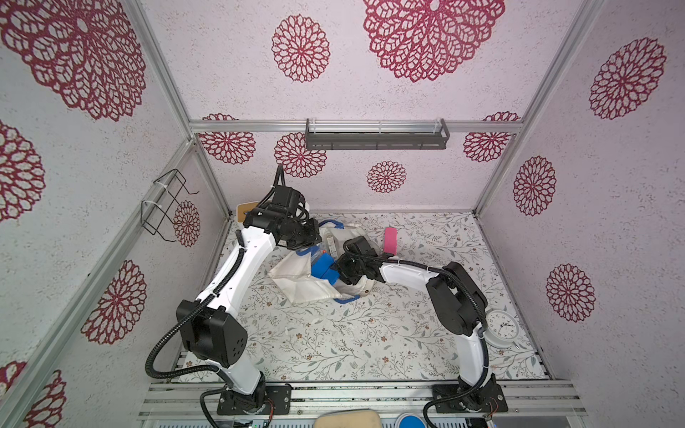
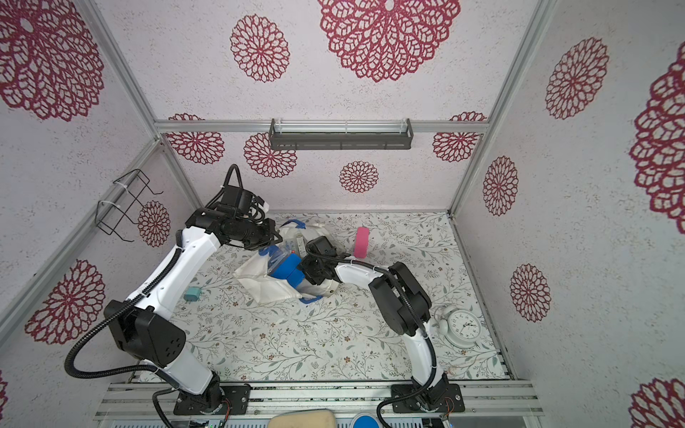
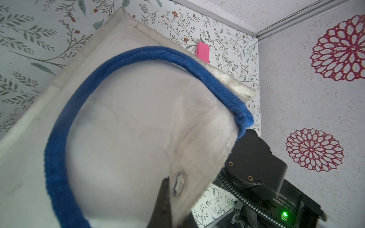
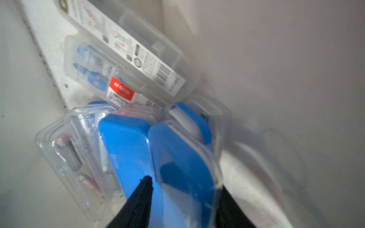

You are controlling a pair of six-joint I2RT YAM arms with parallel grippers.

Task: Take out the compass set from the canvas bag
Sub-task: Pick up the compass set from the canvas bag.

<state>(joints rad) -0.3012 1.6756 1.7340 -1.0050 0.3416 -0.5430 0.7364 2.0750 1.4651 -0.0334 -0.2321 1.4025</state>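
Toward the desk's (image 1: pixel 370 333) far-left corner, left gripper (image 3: pixel 172 189) pinches the canvas bag (image 1: pixel 296 281) open, right gripper (image 4: pixel 185 185) clamps narrow on a blue case (image 4: pixel 126 142) inside, compass set (image 4: pixel 92 79) just behind; mid-extraction, next probably means gripping that set instead.

Pairs glossy white link shells with matte black joint housings on the left arm (image 1: pixel 242 259) and the right arm (image 1: pixel 404 274). Carries black corrugated cable conduit (image 1: pixel 155 355) tied on with white zip ties (image 1: pixel 399 262), above black bolted base plates (image 1: pixel 278 402). Bears brass-coloured screw inserts (image 3: pixel 230 163), faint white lettering (image 3: pixel 284 198) and a green light (image 3: pixel 284 214) on one black housing. Ends in black wedge-shaped fingers (image 4: pixel 138 201) on the right gripper (image 4: pixel 183 183).
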